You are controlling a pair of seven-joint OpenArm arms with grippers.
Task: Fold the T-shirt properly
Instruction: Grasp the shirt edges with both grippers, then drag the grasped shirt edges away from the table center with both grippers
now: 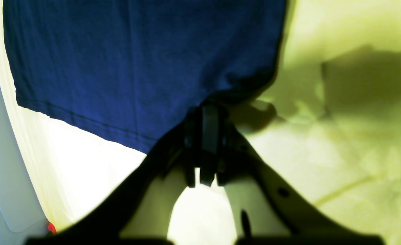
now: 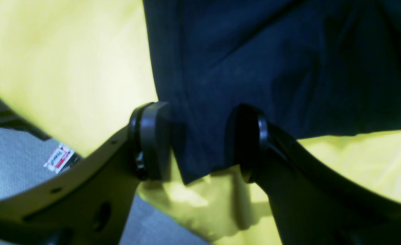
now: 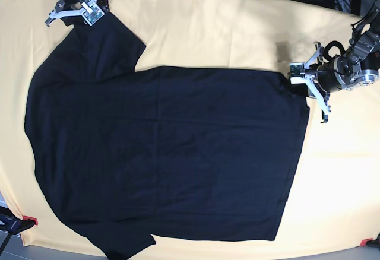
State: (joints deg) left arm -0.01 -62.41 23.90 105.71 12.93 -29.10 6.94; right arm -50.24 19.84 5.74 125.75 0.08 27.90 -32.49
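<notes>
Left jaws (image 1: 210,136) clamped on T-shirt (image 3: 166,159) hem; right jaws (image 2: 200,143) apart, yellow tablecloth (image 3: 208,28)

The 2 arms are reaching in from opposite ends of the base view. The left gripper (image 3: 298,80) is sitting at that view's right, its arm coming in from the right edge, and its jaws are pressing together on a corner of the T-shirt (image 3: 166,159); the left wrist view is showing the pads closed with cloth bunching at their tips. The right gripper (image 2: 200,141) is sitting at the far left corner, jaws standing apart, with a flap of the shirt hanging between the 2 fingers (image 2: 151,139).
</notes>
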